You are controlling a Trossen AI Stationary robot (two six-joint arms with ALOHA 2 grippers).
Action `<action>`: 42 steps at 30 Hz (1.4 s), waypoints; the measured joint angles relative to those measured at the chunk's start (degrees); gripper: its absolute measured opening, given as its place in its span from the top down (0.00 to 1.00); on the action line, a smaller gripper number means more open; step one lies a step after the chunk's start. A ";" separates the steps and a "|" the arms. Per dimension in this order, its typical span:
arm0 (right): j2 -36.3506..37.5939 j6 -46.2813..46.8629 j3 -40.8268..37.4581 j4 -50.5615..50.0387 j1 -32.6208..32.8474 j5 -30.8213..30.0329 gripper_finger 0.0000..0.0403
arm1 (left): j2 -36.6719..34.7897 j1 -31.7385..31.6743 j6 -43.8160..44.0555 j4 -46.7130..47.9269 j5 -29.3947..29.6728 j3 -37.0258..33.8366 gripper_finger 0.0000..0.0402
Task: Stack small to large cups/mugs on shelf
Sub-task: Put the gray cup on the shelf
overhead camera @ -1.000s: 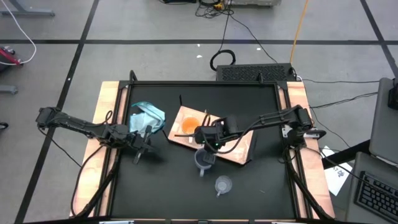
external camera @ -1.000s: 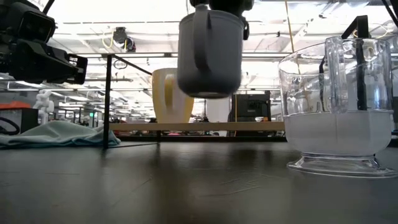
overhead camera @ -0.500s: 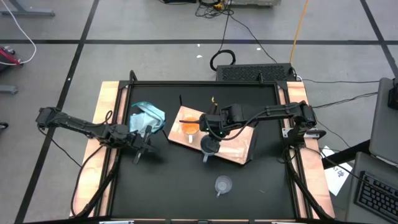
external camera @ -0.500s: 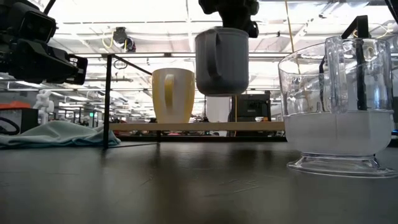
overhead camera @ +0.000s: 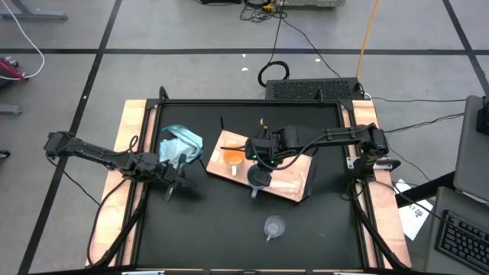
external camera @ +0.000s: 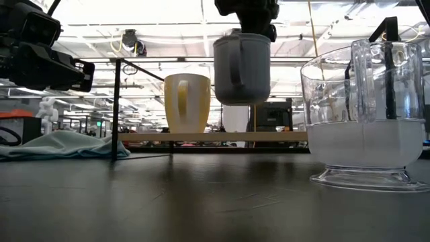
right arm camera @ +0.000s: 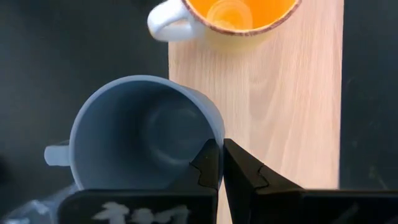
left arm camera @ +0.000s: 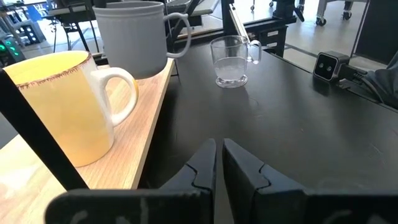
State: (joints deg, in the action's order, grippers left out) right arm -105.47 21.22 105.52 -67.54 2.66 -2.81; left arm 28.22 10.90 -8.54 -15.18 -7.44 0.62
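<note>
My right gripper (overhead camera: 263,159) is shut on the blue-grey mug (overhead camera: 258,179), which hangs over the near edge of the light-wood shelf (overhead camera: 294,179). The orange mug (overhead camera: 234,155) stands upright on the shelf's left part, its pale handle (right arm camera: 168,25) toward the table's near side. The clear cup (overhead camera: 273,226) stands on the black tabletop nearer the front edge. My left gripper (overhead camera: 173,188) waits shut and holds nothing, low over the table's left part, left of the shelf. My right gripper pinches the blue-grey mug's rim (right arm camera: 216,138) on the side away from its handle (right arm camera: 56,155), one finger inside the mug and one outside. The fingers come from above, slanting down. The mug hangs roughly upright and clear (external camera: 242,69), partly over the shelf's edge, partly over the table.
A teal-blue cloth (overhead camera: 182,143) lies crumpled at the table's far left, beside the shelf. Dark brackets (external camera: 115,107) stand up at the shelf's end. Wooden rails run along the table's left and right sides. Bare shelf surface (right arm camera: 280,93) lies to the right of the orange mug.
My right gripper has carried the blue-grey mug toward the table's far edge and a little up, from over the black tabletop to the shelf's near edge. The mug stays upright and clear. Over the last half second it has held still.
</note>
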 joint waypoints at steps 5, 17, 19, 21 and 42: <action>0.00 -2.77 0.01 -1.47 -0.62 0.04 1.00 | -0.01 -0.01 0.27 0.00 0.00 0.00 0.92; 0.00 -4.77 0.00 -1.25 -5.02 0.13 1.00 | -0.02 0.00 0.80 0.02 0.00 0.00 0.92; 0.00 -5.75 0.00 -1.20 -5.71 1.70 1.00 | 0.00 -0.01 0.81 0.04 0.00 0.00 0.92; 0.00 -6.36 0.00 -0.82 -6.11 3.15 1.00 | -0.02 0.01 0.81 0.04 0.00 0.00 0.92; 0.00 -7.57 -0.93 1.14 -7.13 4.57 1.00 | 0.01 0.02 0.33 0.09 -0.02 0.00 0.92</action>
State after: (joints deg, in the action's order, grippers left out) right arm -105.47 13.66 104.59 -66.41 -4.47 1.76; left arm 28.23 10.92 -8.21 -15.09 -7.46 0.62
